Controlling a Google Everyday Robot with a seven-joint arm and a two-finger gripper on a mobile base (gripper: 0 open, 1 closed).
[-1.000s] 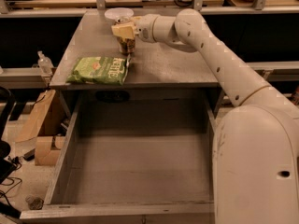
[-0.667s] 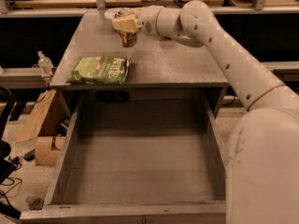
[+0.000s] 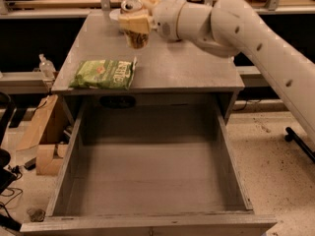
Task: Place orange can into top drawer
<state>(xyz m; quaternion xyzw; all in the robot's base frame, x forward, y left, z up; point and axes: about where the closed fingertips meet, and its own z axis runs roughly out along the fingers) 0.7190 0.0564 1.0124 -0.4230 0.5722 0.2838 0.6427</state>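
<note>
The orange can (image 3: pixel 136 37) is held upright in my gripper (image 3: pixel 134 22), lifted above the grey cabinet top (image 3: pixel 187 68). Its silver top with pull tab shows above the pale fingers (image 3: pixel 132 24), its brownish lower part below them. The gripper is shut on the can. The top drawer (image 3: pixel 147 181) is pulled fully open toward the camera, a wide shallow grey box with nothing in it. The can is well behind the drawer opening.
A green chip bag (image 3: pixel 104 73) lies on the cabinet top near its front left edge. A white round object (image 3: pixel 116 14) sits behind the can. Cardboard boxes (image 3: pixel 42 136) and a small bottle (image 3: pixel 46 66) are left of the cabinet. My white arm (image 3: pixel 256 38) crosses from the right.
The gripper has lifted the can off the cabinet top and carried it up and toward the front. The chip bag and drawer have not moved.
</note>
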